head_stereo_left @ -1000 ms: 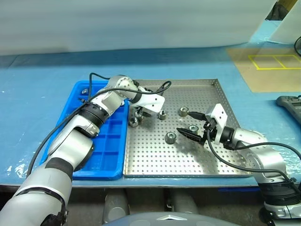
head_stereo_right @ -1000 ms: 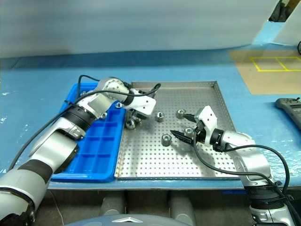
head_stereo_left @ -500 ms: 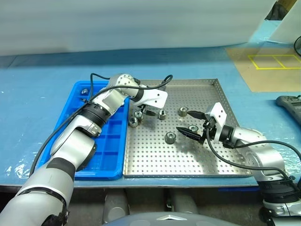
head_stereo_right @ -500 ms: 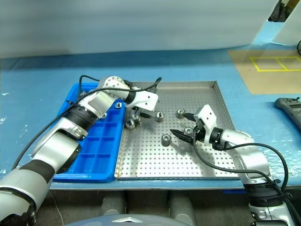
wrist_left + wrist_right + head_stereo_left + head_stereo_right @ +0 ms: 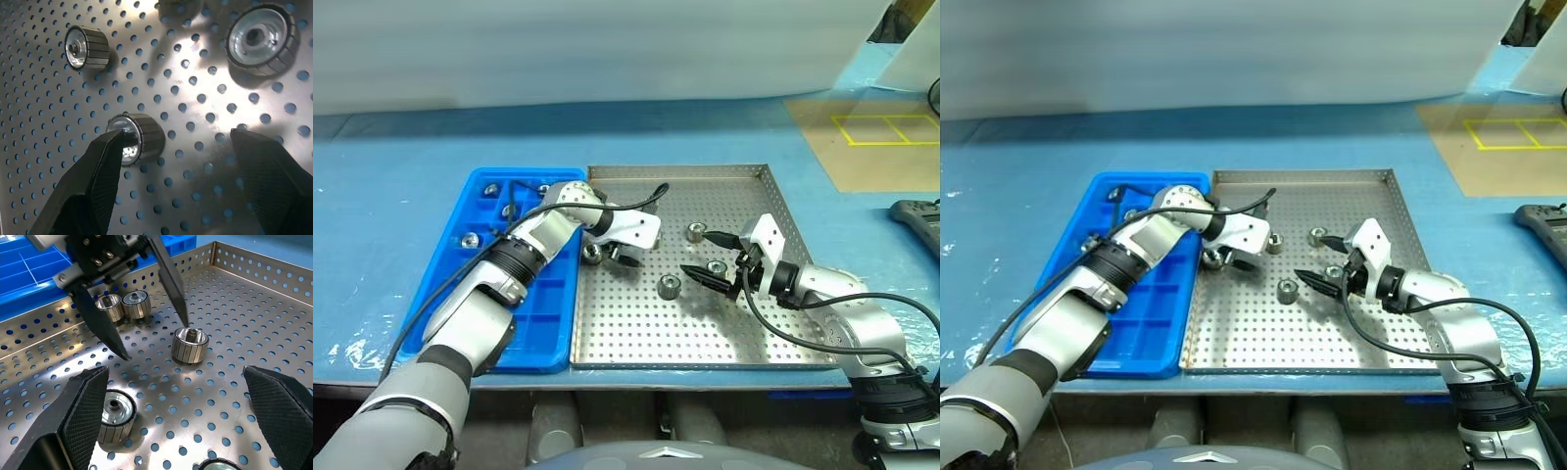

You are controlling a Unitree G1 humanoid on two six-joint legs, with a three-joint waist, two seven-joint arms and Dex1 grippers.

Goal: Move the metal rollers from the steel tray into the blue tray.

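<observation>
- I've got the left gripper (image 5: 142, 308) low over the far-left part of the steel tray (image 5: 744, 343), close to the rim that borders the blue tray (image 5: 543, 338); its fingers stand spread, nothing pinched between them.
- In the right wrist view one left fingertip (image 5: 182, 313) comes down just beside an upright roller (image 5: 190, 345); I cannot tell whether it touches; the other fingertip (image 5: 117, 348) hangs apart from it on the far side.
- In the left wrist view that gripper's own fingers straddle bare perforated floor; an upright roller sits right against one finger (image 5: 100, 176); two more lie beyond, one near the view's corner (image 5: 261, 39) and one further off (image 5: 87, 47).
- A pair of rollers (image 5: 122, 306) sits side by side, touching, behind the left gripper, near the tray's blue-side rim.
- My right gripper (image 5: 703, 258) hovers over the middle of the steel tray, pointing toward the left arm; its jaws are wide apart and empty.
- A roller (image 5: 716, 267) rests between the right fingers' spread; another (image 5: 695, 232) lies just past the far finger; one (image 5: 669, 286) stands alone toward the tray's centre.
- In the blue tray a few rollers occupy far compartments: one (image 5: 490, 189) at the far-left corner; one (image 5: 469, 240) a row or two nearer; the near compartments show bare blue.
</observation>
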